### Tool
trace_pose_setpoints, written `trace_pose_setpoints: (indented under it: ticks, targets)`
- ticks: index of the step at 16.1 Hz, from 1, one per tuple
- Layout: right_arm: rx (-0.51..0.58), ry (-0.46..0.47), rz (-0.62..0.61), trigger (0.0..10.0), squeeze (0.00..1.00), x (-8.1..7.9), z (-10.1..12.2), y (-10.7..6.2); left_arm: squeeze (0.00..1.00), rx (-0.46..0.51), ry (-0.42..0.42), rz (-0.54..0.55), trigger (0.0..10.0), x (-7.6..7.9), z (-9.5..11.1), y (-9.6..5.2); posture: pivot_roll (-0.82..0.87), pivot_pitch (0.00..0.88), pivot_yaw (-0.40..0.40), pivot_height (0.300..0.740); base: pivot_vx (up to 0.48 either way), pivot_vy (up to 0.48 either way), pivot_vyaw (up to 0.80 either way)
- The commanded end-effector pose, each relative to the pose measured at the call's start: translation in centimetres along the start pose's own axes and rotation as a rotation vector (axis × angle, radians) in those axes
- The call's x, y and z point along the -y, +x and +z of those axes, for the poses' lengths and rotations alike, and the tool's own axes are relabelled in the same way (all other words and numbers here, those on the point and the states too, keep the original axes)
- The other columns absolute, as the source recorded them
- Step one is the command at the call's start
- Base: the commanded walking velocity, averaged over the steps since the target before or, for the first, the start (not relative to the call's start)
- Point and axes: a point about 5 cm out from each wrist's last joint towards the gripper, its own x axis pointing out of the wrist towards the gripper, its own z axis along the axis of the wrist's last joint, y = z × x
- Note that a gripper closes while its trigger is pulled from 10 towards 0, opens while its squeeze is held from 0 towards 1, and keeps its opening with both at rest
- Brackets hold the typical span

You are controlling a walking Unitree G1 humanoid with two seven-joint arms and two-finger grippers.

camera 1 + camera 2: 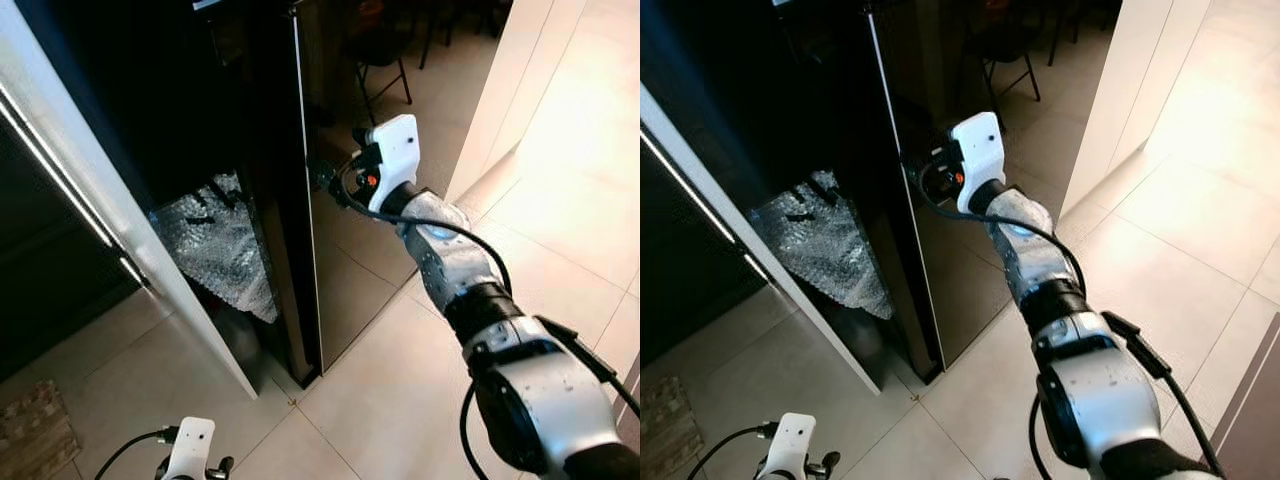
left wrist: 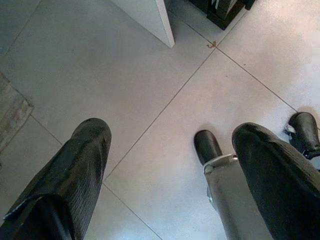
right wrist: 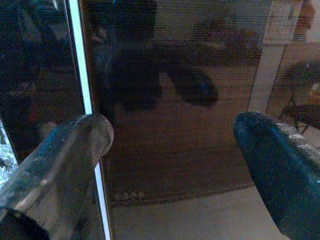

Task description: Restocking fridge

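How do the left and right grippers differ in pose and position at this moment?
The right gripper is raised and stretched forward to the edge of the dark glossy fridge door; the left gripper hangs low, pointing at the tiled floor. The right gripper faces the door's reflective surface; the left faces bare tiles. Both have their fingers open, holding nothing.

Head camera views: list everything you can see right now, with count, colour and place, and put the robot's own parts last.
Glossy black fridge door: one, black, ahead, its edge facing the robot.
White open door panel: one, white, on the robot's left.
Crinkled silver foil sheet: one, silver, low in the dark opening between the two doors.
Black metal-legged chair: one, black, reflected in the fridge door.
Woven brown floor mat: one, brown, on the floor at far left.
Beige floor tiles: many, beige, underfoot.
Right gripper: one, black fingers, open, at the black door's edge.
Left gripper: one, black fingers, open, hanging low over the tiles.
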Motion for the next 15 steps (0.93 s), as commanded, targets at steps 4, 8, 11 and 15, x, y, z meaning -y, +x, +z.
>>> trace_pose_setpoints:
  ticks: [4, 8, 11, 15]
  targets:
    - [0.016, 0.012, -0.112, 10.0, 0.00, 1.7, -0.6, -1.4, 0.00, -0.039, -0.011, 0.008, 10.0, 0.2, -1.4, -0.4, -0.01, 0.147, 0.016, 0.740, 0.000, 0.000, 0.00]
    - [0.033, 0.072, -0.454, 10.0, 0.00, 6.0, -3.1, -7.2, 0.00, -0.046, -0.009, 0.006, 10.0, 0.2, -1.8, -0.5, -0.02, 0.163, 0.013, 0.740, 0.000, 0.000, 0.00]
    - [-0.115, 0.056, -0.931, 10.0, 0.00, 8.7, -8.5, -17.8, 0.00, -0.054, -0.005, 0.002, 10.0, 0.3, -2.1, -0.6, -0.02, 0.163, 0.007, 0.740, 0.000, 0.000, 0.00]
    - [-0.483, 0.188, -1.044, 10.0, 0.00, 5.9, -17.4, -25.9, 0.00, -0.062, 0.008, -0.008, 10.0, 0.4, -2.3, -0.7, -0.04, 0.156, 0.010, 0.740, 0.000, 0.000, 0.00]
